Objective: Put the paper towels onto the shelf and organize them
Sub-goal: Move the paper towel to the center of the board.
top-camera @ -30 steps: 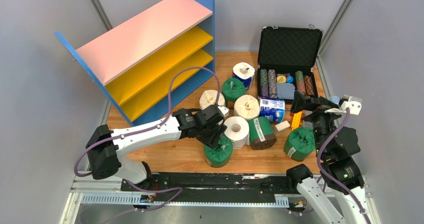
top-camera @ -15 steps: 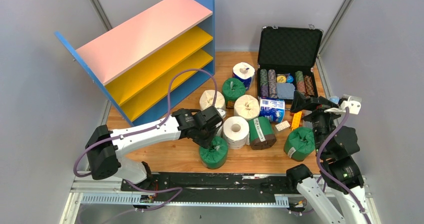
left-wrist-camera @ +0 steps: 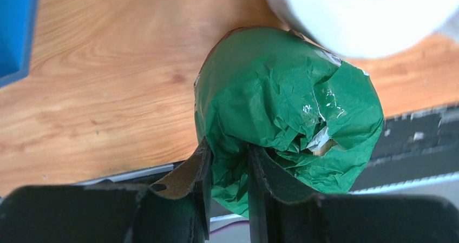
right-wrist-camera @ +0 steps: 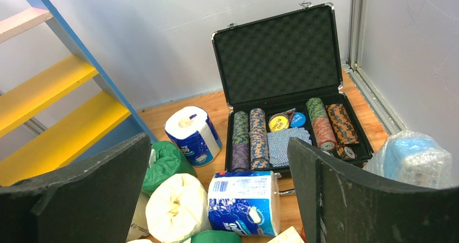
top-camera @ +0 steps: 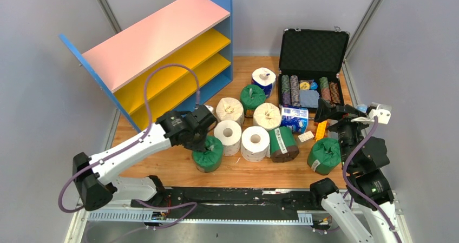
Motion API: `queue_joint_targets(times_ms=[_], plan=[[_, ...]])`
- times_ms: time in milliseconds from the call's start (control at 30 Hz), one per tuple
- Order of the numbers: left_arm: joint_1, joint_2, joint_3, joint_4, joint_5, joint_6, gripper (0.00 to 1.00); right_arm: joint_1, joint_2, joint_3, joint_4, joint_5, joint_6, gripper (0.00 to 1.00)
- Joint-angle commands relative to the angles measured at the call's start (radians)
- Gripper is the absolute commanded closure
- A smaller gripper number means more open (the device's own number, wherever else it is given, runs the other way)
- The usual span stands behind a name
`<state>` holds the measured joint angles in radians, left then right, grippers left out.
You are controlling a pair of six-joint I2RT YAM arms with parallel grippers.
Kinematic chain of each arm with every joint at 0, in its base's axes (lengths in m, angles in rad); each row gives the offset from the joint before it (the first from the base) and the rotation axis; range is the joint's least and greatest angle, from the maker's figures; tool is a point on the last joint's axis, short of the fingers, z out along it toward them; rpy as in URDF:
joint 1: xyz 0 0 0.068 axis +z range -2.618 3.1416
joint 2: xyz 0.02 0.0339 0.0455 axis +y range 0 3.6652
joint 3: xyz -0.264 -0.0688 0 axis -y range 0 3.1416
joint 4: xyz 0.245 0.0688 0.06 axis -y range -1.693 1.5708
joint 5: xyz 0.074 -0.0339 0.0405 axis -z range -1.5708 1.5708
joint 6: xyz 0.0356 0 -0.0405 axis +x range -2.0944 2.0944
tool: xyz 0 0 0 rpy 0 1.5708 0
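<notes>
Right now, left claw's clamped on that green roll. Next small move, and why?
Probably lift it straight up a little before swinging toward the shelf. The left claw is pinched on the wrapper of the green roll, which sits low on the table with a bare white roll close beside it; the shelf boards stand higher, off to the left.

Between wide-apart jaws — an open black case (right-wrist-camera: pixel 281 53) of poker chips (right-wrist-camera: pixel 325 125), with paper towels (right-wrist-camera: pixel 193 135) before it.
</notes>
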<state>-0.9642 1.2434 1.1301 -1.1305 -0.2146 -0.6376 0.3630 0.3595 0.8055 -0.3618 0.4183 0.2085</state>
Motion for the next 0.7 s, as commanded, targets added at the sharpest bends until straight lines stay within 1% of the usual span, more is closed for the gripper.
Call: queue_joint_targets(times_ms=[0, 100, 200, 300, 333, 400, 533, 667], plan=[[0.108, -0.094, 0.009, -0.042, -0.113, -0.122, 1.00, -0.005, 0.005, 0.028, -0.003, 0.005, 0.015, 0.00], [0.162, -0.107, 0.027, -0.072, -0.200, -0.235, 1.00, -0.006, 0.006, 0.027, -0.003, -0.003, 0.018, 0.00], [0.215, -0.107, 0.038, -0.097, -0.229, -0.316, 1.00, -0.006, 0.005, 0.029, -0.004, -0.010, 0.020, 0.00], [0.278, -0.112, 0.026, -0.121, -0.258, -0.447, 1.00, -0.006, 0.003, 0.027, -0.004, -0.016, 0.024, 0.00], [0.299, -0.120, 0.011, -0.130, -0.265, -0.475, 1.00, -0.006, 0.002, 0.027, -0.003, -0.016, 0.025, 0.00], [0.325, -0.147, -0.024, -0.135, -0.290, -0.576, 1.00, -0.007, 0.002, 0.027, -0.004, -0.018, 0.027, 0.00], [0.365, -0.230, -0.123, -0.091, -0.348, -0.762, 1.00, -0.006, 0.004, 0.024, -0.004, -0.041, 0.034, 0.00], [0.380, -0.305, -0.205, -0.051, -0.420, -0.954, 1.00, -0.006, 0.009, 0.024, -0.003, -0.060, 0.040, 0.00]])
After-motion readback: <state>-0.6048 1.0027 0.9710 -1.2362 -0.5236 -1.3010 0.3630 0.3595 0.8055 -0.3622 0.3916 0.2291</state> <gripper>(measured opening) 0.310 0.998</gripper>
